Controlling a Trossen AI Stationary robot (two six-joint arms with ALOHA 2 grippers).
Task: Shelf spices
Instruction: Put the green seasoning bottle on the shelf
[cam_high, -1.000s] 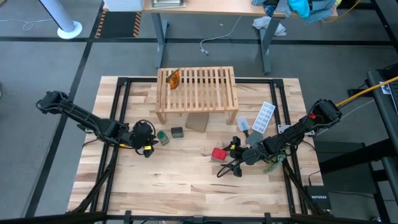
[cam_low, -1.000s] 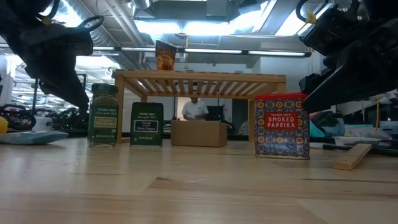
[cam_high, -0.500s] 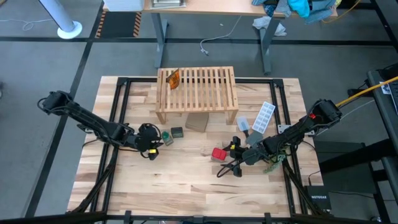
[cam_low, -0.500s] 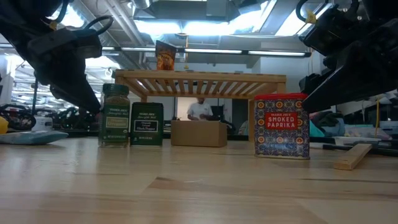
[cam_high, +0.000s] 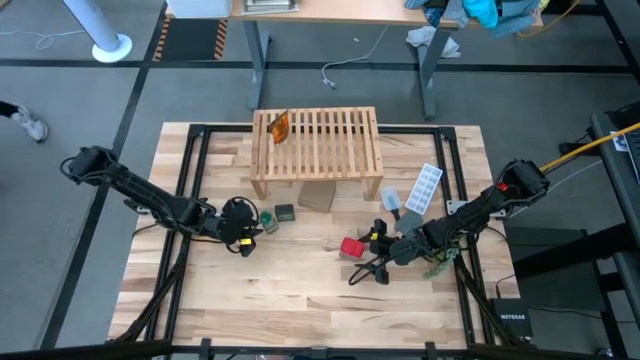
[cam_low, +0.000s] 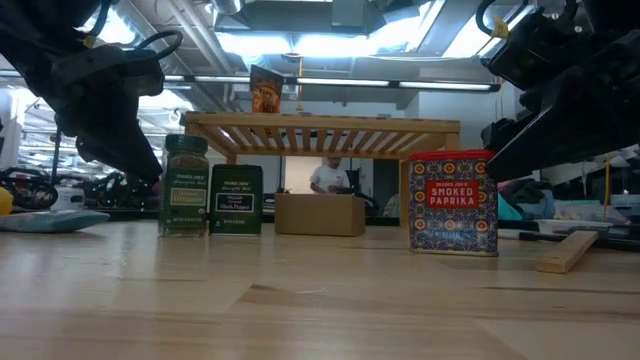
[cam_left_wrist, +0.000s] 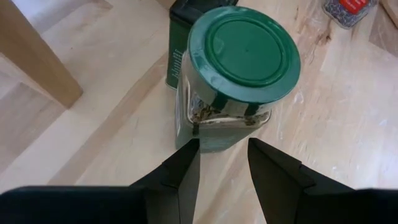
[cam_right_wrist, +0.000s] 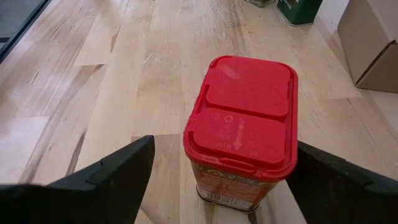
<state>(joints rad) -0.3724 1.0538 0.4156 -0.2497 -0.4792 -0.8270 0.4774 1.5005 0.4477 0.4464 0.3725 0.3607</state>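
From above, the left gripper (cam_high: 250, 223) sits beside the green jar (cam_high: 265, 219), unmoved this half second; an orange packet (cam_high: 279, 126) tops the shelf (cam_high: 316, 142). Low down, the red jar (cam_low: 452, 204) reads "Trader Joe's Smoked Paprika". Left wrist: jaws parted just short of the jar. Right wrist: the right gripper (cam_right_wrist: 214, 171) gapes around the paprika.

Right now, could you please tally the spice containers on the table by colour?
Green round jar: 1
Dark green box jar: 1
Red jar: 1
Orange packet, on the shelf: 1
Total: 4
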